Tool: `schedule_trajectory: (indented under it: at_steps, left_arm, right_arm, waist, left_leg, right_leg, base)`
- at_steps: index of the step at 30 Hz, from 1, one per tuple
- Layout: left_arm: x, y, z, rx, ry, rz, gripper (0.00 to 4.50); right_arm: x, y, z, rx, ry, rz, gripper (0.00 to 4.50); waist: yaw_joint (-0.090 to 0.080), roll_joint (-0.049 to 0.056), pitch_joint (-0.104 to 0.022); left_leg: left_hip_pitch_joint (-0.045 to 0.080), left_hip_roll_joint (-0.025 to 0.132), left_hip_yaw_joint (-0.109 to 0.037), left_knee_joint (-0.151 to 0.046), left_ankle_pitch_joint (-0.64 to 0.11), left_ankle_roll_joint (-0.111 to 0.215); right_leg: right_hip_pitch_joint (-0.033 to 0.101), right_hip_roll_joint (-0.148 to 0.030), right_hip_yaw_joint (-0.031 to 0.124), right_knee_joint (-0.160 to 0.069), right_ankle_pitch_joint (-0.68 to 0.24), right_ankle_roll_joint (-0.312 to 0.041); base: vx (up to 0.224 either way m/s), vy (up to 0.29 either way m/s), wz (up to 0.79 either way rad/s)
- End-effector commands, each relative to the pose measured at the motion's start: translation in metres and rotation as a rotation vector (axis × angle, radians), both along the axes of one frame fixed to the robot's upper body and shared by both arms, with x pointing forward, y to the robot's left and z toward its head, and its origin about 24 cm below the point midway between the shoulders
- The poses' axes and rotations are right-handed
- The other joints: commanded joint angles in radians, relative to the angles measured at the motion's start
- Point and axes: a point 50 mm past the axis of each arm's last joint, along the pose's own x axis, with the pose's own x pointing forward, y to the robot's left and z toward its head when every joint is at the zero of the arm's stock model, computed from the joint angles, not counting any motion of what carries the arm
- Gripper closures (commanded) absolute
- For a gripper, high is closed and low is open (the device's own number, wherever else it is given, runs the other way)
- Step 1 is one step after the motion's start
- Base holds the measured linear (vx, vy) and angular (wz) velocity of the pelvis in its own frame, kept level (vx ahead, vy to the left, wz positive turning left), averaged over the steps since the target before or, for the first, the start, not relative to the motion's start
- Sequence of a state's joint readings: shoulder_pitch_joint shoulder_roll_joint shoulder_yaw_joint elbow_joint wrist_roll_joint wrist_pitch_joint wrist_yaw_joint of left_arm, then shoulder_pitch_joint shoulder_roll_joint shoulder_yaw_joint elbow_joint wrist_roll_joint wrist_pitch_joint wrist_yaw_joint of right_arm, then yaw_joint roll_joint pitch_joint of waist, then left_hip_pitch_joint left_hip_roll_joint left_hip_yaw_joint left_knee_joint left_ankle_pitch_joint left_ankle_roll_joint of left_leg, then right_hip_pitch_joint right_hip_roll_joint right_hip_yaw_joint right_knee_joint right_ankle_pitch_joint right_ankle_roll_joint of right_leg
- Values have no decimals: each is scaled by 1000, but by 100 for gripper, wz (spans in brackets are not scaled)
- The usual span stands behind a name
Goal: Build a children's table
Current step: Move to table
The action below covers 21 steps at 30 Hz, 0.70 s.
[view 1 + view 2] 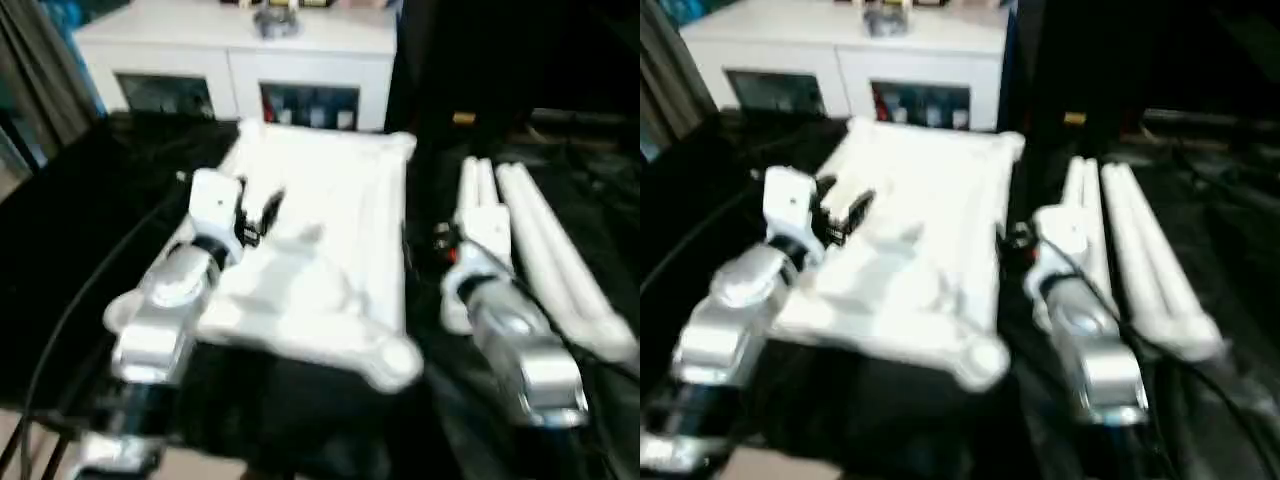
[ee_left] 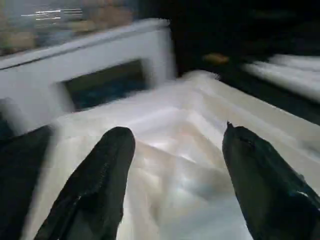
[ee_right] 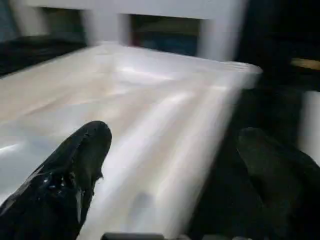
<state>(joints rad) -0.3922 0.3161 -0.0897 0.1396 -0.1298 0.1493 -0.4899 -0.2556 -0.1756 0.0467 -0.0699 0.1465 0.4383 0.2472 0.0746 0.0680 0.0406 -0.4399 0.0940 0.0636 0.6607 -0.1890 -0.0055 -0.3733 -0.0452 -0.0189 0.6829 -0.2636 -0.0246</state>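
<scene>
Both grippers spread, holding nothing. Your right gripper [image 3: 170, 165] straddles the tabletop [image 1: 320, 250] long edge; legs [image 1: 540, 250] lie just outboard of its fingers, axes pointing away. Right arm's nearer; left gripper [image 2: 175, 165] hovers over the ribs.

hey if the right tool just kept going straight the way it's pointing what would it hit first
Most likely the long right edge of the white tabletop. In the right wrist view the right tool, open, straddles that edge: one finger over the tabletop, the other over the black work table. How far above the rim it is, I cannot tell.
</scene>
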Motion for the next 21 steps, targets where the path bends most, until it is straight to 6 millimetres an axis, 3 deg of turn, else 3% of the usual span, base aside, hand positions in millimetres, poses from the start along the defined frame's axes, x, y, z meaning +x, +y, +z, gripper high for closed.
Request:
schedule_trajectory:
  at_steps: [1,2,3,4,5,6,7,8,10,11,13,15,18,19,20,21]
  left_arm:
    - [-4,-14,-2,4,27,-146,128]
    - [-7,-18,-5,37,48,-225,128]
    - [-12,-21,-7,48,75,-319,128]
    - [-16,-23,-8,54,94,-383,128]
    - [-19,-25,-11,71,125,-449,128]
    - [-21,-26,-13,100,138,-497,128]
    - [-22,-27,-15,128,150,-535,128]
    - [-23,-28,-18,154,171,-579,128]
    - [-26,-30,-23,200,207,-651,128]
    - [-28,-31,-25,212,225,-682,128]
    - [-30,-33,-26,236,231,-707,128]
    - [-31,-35,-33,287,262,-742,145]
    - [-23,-37,-42,347,286,-703,167]
    - [-21,-37,-43,356,290,-688,167]
    - [-19,-37,-43,357,291,-684,189]
    - [-19,-37,-43,357,291,-684,189]
  right_arm:
    - [1,-3,10,-8,-22,56,0]
    - [0,-3,12,-16,-30,117,0]
    - [-2,-4,15,-26,-33,180,0]
    - [-4,-4,16,-33,-34,223,0]
    - [-7,-5,19,-56,-35,292,0]
    - [-10,-7,21,-77,-29,356,0]
    - [-12,-10,23,-104,-25,408,0]
    - [-15,-12,24,-129,-14,460,0]
    - [-20,-17,25,-170,17,545,0]
    - [-22,-19,24,-191,35,573,0]
    - [-24,-22,24,-209,52,598,0]
    - [-27,-25,22,-230,90,630,0]
    - [-32,-27,18,-266,142,675,0]
    - [-33,-27,17,-274,152,685,0]
    - [-35,-27,16,-282,161,694,0]
    - [-35,-27,16,-282,161,694,0]
  waist:
    - [-16,16,-50]
    - [-13,-5,-45]
    - [-10,-18,-42]
    - [-3,-22,-41]
    - [2,-39,-37]
    - [7,-31,-39]
    - [5,-31,-39]
    - [3,-20,-40]
    - [-1,-23,-41]
    - [-5,-33,-38]
    - [-4,-32,-33]
    - [-7,-43,-30]
    - [-13,-37,-24]
    - [-22,-33,-16]
    - [-26,-23,-11]
    - [-21,-12,-13]
  left_leg:
    - [67,107,-62,-189,-693,-148]
    - [70,93,-37,-176,-755,-194]
    - [77,89,-21,-161,-743,-190]
    - [79,86,-4,-136,-651,-157]
    - [71,92,10,-131,-537,-115]
    - [67,97,10,-134,-496,-102]
    - [51,106,15,-154,-445,-93]
    - [52,108,17,-165,-460,-104]
    - [60,111,19,-169,-512,-120]
    - [61,111,21,-171,-533,-120]
    - [72,111,23,-162,-566,-121]
    - [75,111,23,-154,-565,-113]
    - [83,109,19,-153,-630,-127]
    - [92,107,17,-157,-708,-144]
    - [75,114,18,-202,-822,-169]
    - [36,122,28,-257,-893,-184]
  right_leg:
    - [-4,-37,-17,-27,-50,-43]
    - [-5,-77,5,-82,-142,-49]
    - [-10,-99,19,-107,-237,-51]
    - [-5,-140,39,-141,-412,-65]
    - [4,-158,44,-167,-526,-54]
    - [12,-161,42,-169,-541,-49]
    - [20,-141,33,-157,-491,-39]
    - [17,-124,25,-149,-429,-42]
    - [15,-120,20,-146,-370,-60]
    - [15,-120,19,-149,-371,-66]
    - [3,-133,23,-160,-443,-75]
    - [2,-141,21,-172,-513,-73]
    - [-2,-136,5,-182,-597,-43]
    - [-3,-124,-15,-189,-619,-28]
    - [22,-93,-48,-165,-582,-19]
    - [59,-63,-66,-100,-493,-27]
  base:
    - [-87,150,4]
    - [-87,77,8]
    - [-83,24,5]
    - [-83,24,5]
    - [-80,5,-6]
    - [-58,15,-17]
    - [-58,15,-17]
    - [-47,28,-20]
    - [-57,29,-15]
    - [-54,30,-12]
    - [-54,24,-7]
    - [-26,9,-2]
    - [-42,19,-4]
    - [-71,30,-6]
    - [-68,41,-9]
    - [-129,43,-5]
